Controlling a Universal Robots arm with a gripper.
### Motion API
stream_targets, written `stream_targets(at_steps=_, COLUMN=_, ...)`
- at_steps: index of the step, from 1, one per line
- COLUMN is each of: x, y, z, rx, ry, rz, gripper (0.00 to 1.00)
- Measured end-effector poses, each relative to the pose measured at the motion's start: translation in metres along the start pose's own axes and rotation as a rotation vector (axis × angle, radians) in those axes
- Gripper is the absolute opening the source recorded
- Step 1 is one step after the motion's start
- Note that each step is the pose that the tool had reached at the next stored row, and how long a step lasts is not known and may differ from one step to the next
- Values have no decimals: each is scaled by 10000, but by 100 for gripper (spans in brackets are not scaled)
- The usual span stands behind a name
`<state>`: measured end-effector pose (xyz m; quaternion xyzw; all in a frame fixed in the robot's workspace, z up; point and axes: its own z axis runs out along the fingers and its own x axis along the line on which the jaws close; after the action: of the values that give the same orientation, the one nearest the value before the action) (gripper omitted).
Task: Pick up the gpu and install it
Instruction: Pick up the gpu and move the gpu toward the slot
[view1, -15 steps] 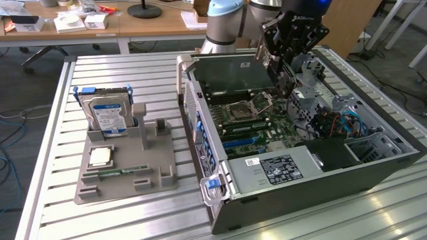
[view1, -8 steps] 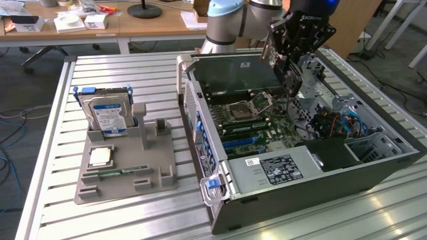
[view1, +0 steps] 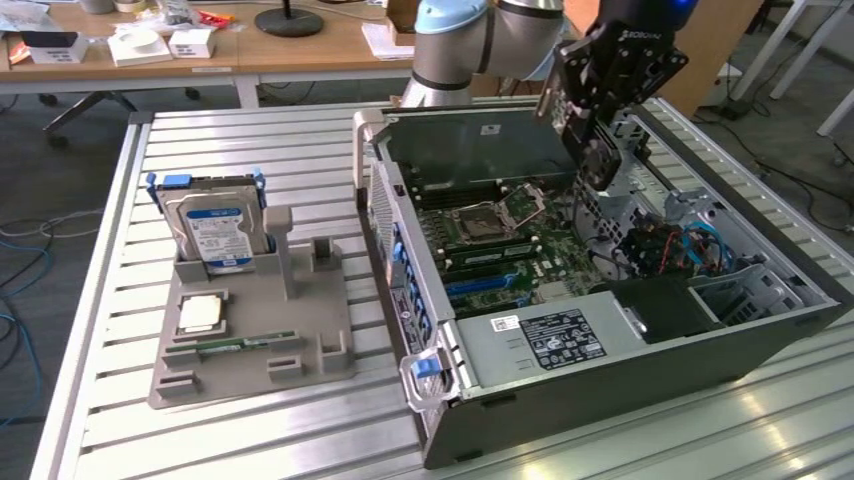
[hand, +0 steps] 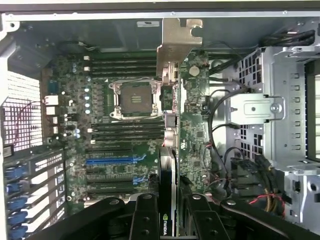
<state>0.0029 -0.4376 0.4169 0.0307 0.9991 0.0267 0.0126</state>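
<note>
My gripper (view1: 597, 118) hangs over the open computer case (view1: 641, 345), shut on the gpu (view1: 599, 160). The card stands on edge between the fingers (hand: 145, 217) and points down into the case. In the wrist view the gpu (hand: 169, 165) shows edge-on, its silver end bracket (hand: 176, 42) farthest from me and its black shroud with a green logo by my gripper (hand: 170, 220). The card is above the motherboard (hand: 120, 150), over the strip between the CPU socket (hand: 132, 97) and the drive cage. A blue expansion slot (hand: 112, 160) lies to one side of the card.
A grey holder (view1: 247, 345) on the slatted table at the exterior view's left carries a hard drive (view1: 214, 225), a CPU (view1: 200, 313) and a RAM stick (view1: 247, 343). Inside the case, a metal drive cage (hand: 277, 110) and loose cables (hand: 250, 185) crowd one side.
</note>
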Motion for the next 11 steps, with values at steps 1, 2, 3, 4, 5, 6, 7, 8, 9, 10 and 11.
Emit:
stream_targets(at_steps=1, x=-24, y=4, z=1, rx=-1, ry=0, rz=0, gripper=26)
stream_targets(at_steps=2, x=-50, y=8, z=2, rx=-1, ry=0, rz=1, gripper=26)
stream_targets(at_steps=3, x=-76, y=12, z=3, rx=-1, ry=0, rz=2, gripper=26)
stream_targets(at_steps=4, x=-104, y=17, z=4, rx=-1, ry=0, rz=2, gripper=26)
stream_targets(at_steps=5, x=-132, y=22, z=6, rx=-1, ry=0, rz=1, gripper=26)
stream_targets(at_steps=6, x=-164, y=26, z=7, rx=0, ry=0, rz=1, gripper=26)
stream_targets(at_steps=7, x=-192, y=30, z=8, rx=-1, ry=0, rz=0, gripper=26)
stream_targets(at_steps=8, x=-217, y=33, z=9, rx=-1, ry=0, rz=1, gripper=26)
stream_targets(at_steps=9, x=-239, y=36, z=10, rx=0, ry=0, rz=1, gripper=26)
stream_targets(at_steps=10, x=-260, y=38, z=11, rx=0, ry=0, rz=1, gripper=26)
stream_targets(at_steps=11, x=-278, y=39, z=12, rx=-1, ry=0, rz=0, gripper=26)
